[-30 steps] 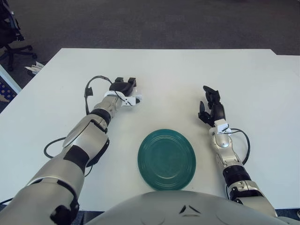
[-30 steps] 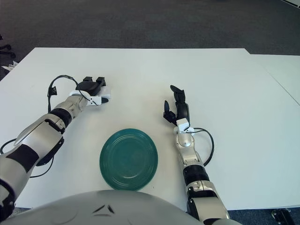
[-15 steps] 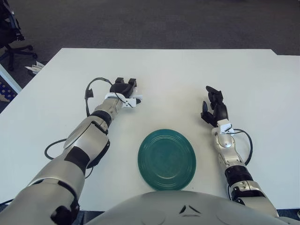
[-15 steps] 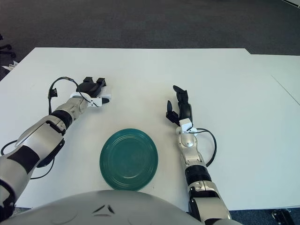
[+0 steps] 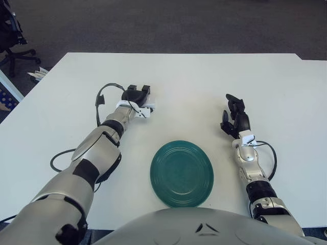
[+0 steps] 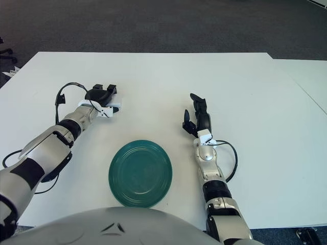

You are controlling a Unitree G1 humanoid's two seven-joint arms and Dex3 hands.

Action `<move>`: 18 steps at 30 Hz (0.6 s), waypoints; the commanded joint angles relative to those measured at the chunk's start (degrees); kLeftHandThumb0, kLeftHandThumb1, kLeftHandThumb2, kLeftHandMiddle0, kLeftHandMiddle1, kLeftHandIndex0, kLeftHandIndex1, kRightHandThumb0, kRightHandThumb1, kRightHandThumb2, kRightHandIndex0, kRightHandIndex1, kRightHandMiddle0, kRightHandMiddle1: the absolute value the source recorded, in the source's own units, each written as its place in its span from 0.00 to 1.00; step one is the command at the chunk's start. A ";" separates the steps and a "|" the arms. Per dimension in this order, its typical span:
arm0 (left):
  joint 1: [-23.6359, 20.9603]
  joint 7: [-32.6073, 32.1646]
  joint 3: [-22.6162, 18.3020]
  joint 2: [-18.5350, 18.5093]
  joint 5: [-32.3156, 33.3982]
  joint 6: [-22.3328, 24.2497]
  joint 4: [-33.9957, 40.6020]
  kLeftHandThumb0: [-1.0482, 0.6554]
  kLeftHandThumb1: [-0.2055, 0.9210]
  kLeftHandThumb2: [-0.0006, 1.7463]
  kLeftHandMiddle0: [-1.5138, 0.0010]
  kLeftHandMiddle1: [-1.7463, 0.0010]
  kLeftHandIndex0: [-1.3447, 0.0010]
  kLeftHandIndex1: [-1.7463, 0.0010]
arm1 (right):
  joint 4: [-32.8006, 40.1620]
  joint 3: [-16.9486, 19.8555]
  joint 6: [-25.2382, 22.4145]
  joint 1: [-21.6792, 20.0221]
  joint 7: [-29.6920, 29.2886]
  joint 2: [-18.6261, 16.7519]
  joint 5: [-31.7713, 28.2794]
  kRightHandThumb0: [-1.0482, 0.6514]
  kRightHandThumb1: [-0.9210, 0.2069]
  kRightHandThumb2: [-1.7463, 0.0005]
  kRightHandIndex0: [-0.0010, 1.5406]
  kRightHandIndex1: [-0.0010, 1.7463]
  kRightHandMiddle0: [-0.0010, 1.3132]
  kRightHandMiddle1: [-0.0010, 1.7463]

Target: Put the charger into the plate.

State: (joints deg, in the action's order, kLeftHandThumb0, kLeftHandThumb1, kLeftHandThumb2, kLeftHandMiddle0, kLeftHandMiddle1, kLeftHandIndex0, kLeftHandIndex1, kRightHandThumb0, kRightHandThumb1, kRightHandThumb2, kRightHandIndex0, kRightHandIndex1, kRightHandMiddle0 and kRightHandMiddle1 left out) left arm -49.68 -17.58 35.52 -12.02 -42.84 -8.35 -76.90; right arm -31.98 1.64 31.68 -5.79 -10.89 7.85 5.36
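A: Left hand [image 5: 136, 95] is out on the far-left part of the white table [image 5: 184, 76], palm down, black fingers [image 5: 132, 89] curled over something small and white. We take that white block under it for the charger [image 5: 145, 109]; only its near edge and one corner show, poking out to the right of the wrist.

B: Agreed, though we cannot tell whether the block is off the table or resting on it. Fingers look closed around it rather than spread. We log the hand as gripping the charger.

A: The green plate [image 5: 181, 173] sits near the robot's body, centre, with nothing in it. It is well apart from the left hand, nearer to us and to the right.

B: Right hand [image 5: 233, 117] stands parked on the right side, fingers loose and pointing up-table, nothing in it. A black cable loops by each wrist, part of the arms.

A: So our reading of progress: the grasp seems made, or nearly so. The carry and the drop are both left.

B: What remains, as we judge it: lift clear, bring the hand back and rightward over the plate, lower, let go inside the rim. Not yet begun, as far as we can see.
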 commanded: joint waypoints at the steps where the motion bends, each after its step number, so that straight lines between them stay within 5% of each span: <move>1: 4.20 5.79 -2.11 0.44 2.18 0.03 -2.61 0.62 0.27 0.87 0.48 0.09 0.55 0.00 | -6.10 0.89 -0.48 10.46 0.12 0.83 0.70 0.19 0.00 0.46 0.20 0.01 0.00 0.43; 18: 3.83 6.67 -6.21 0.69 5.16 -0.75 -2.10 0.62 0.18 0.95 0.44 0.04 0.51 0.00 | -6.36 1.49 0.82 10.54 -1.69 0.35 1.68 0.20 0.00 0.46 0.21 0.01 0.00 0.43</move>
State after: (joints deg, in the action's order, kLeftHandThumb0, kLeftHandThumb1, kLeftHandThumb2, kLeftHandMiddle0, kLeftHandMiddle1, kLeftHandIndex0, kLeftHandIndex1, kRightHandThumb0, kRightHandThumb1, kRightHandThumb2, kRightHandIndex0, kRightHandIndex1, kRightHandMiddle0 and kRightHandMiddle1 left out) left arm -49.95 -14.41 29.76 -12.04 -38.38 -9.02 -76.72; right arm -31.79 2.89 31.70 -5.35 -11.72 8.08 5.36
